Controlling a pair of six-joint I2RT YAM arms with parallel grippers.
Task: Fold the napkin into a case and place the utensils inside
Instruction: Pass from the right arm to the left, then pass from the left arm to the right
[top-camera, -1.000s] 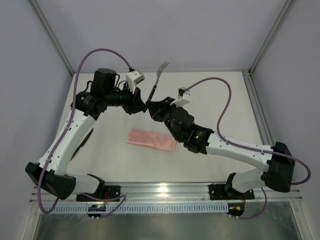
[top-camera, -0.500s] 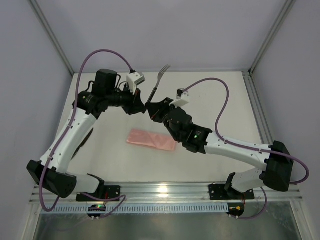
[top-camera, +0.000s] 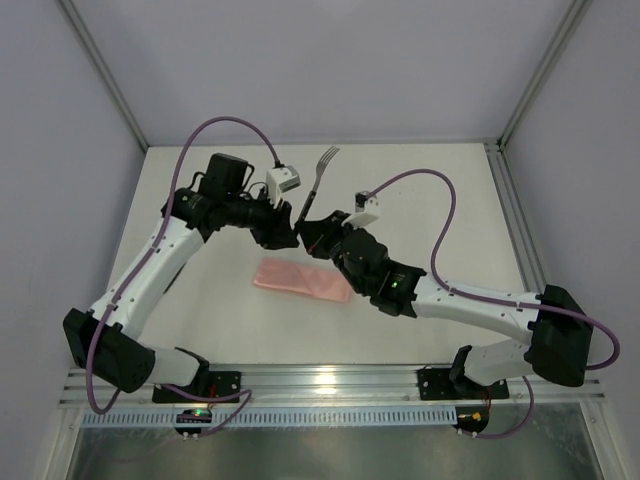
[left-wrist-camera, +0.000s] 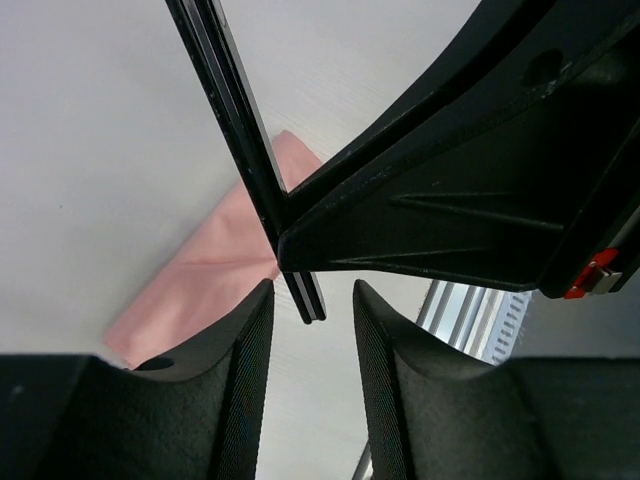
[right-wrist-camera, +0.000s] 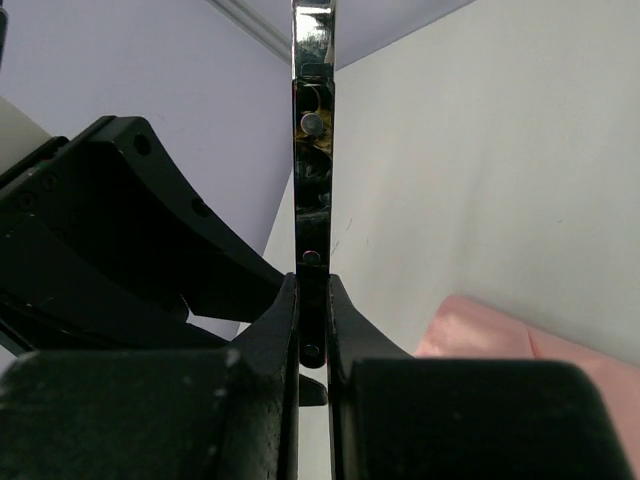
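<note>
The right pincer (top-camera: 311, 222) is clenched on the fork (top-camera: 318, 178). It grips the dark handle close to its bottom end. In the right wrist view the two fingers press on the thin handle from both sides. Most of the fork sticks out past the fingers.

In the top view the fork is up off the desk (top-camera: 440, 230). Its long side runs from the near side to the far side and leans a little to the right. The silver prongs point to the back wall. The handle end points down to where the two pincers meet.

The left pincer (top-camera: 291, 237) is released, with its fingers (left-wrist-camera: 245, 340) apart. It sits just beside the right pincer, on its left. In the left wrist view the very end of the handle hangs over the gap between the fingers. It does not seem to touch them.

The pink case (top-camera: 302, 280) lies flat on the desk, near the pincers and closer to the arm bases. Its long side goes left to right, and its right end is a bit nearer the bases.
</note>
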